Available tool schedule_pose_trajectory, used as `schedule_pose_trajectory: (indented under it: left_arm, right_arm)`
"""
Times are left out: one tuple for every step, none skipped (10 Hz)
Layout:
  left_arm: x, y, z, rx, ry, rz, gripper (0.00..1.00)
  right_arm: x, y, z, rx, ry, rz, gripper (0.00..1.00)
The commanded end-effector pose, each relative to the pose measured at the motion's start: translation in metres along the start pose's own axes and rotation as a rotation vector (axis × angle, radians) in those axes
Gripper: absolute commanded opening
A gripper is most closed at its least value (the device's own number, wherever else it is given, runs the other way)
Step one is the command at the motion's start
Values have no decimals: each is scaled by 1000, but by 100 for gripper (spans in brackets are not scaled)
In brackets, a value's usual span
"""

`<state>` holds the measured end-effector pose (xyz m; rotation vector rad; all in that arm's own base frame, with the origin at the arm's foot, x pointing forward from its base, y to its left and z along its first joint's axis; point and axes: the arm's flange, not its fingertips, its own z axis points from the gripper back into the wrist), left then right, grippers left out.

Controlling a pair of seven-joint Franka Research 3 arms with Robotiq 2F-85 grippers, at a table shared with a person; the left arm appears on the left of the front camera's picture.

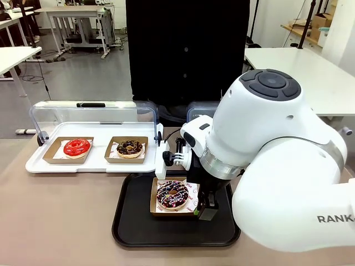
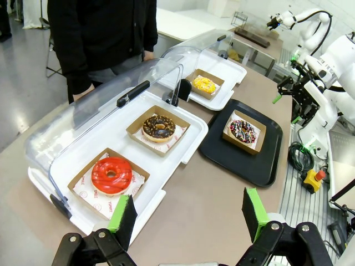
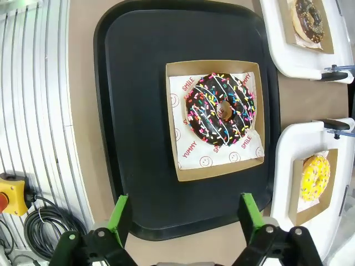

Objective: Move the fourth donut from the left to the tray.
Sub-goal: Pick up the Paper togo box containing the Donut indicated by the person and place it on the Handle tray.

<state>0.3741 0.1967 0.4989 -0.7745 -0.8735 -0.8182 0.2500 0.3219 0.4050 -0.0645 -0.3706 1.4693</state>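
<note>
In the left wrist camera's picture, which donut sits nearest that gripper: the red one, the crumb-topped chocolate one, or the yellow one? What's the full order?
Measured from the left gripper:
1. The red donut, nearest, in the near end of the white display tray.
2. The crumb-topped chocolate donut, mid-tray, behind the red one.
3. The yellow donut, farthest, in the second white tray beyond.

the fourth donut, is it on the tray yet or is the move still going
Done: the fourth donut sits in its cardboard holder on the black tray, inside the rim. In hand: nothing. The right gripper is open above the tray's edge with its fingers apart and empty, and the left gripper is open too, over the table beside the white display tray. Left: probably just pulling the right arm away.
</note>
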Motion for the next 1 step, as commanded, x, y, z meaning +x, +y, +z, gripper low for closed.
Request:
schedule_pose_trajectory:
  left_arm:
    - [1,1,1,-6,-26,-23,100]
  right_arm:
    - [3,1,-3,-12,-8,-16,100]
